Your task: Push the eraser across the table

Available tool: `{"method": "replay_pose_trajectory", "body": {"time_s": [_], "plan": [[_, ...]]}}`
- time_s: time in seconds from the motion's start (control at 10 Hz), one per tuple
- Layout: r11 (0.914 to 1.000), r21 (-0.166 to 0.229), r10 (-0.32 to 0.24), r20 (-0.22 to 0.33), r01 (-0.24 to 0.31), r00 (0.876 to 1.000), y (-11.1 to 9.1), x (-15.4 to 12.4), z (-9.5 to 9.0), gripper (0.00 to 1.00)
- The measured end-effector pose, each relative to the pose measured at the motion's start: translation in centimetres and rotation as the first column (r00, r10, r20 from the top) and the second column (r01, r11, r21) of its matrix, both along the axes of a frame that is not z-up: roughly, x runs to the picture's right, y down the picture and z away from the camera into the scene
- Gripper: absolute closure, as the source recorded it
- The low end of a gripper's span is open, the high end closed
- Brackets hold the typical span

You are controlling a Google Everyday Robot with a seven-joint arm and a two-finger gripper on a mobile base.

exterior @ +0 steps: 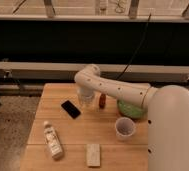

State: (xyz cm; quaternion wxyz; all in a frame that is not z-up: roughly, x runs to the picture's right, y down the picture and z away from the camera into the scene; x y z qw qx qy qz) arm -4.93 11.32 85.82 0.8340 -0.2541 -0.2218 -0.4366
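The eraser (70, 109) is a flat black slab lying on the left middle of the wooden table (48, 125). My gripper (86, 99) hangs from the white arm just right of the eraser, a short gap away, low over the tabletop. The arm reaches in from the right across the table's far half.
A white bottle (52, 139) lies at the front left. A pale beige block (93, 154) sits at the front edge. A white cup (124, 128), a green bowl (129, 108) and a small reddish bottle (102, 100) stand to the right. A dark wall runs behind.
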Motion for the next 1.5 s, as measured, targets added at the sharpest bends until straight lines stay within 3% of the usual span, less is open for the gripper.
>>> {"method": "replay_pose_trajectory", "body": {"time_s": [0.2,0.8,1.5], "plan": [[0.9998,0.000,-0.018,0.029,0.018,0.999,0.8,-0.5,0.1,1.00],[0.9944,-0.016,-0.103,0.092,0.105,0.990,3.4,-1.5,0.8,1.00],[0.9894,-0.018,-0.140,0.129,0.144,0.982,4.6,-2.1,1.6,1.00]]}}
